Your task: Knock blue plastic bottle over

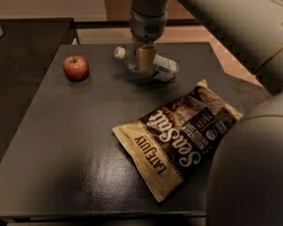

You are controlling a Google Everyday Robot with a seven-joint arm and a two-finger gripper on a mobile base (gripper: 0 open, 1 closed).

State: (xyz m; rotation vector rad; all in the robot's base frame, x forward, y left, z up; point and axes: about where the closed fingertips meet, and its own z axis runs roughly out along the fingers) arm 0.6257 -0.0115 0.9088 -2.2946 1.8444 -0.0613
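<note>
The blue plastic bottle (161,68) is tipped far over at the back middle of the dark table (85,126). Its white cap (119,52) points left and its labelled body runs to the right. My gripper (145,60) hangs down from the arm (149,13) and is right at the bottle's middle, covering part of it. The bottle's underside is hidden behind the gripper, so I cannot tell whether it rests flat on the table.
A red apple (76,68) stands at the back left of the table. A brown SeaSalt snack bag (179,135) lies at the front right. The robot's grey body (254,168) fills the right edge. Another dark surface (19,46) lies at the left.
</note>
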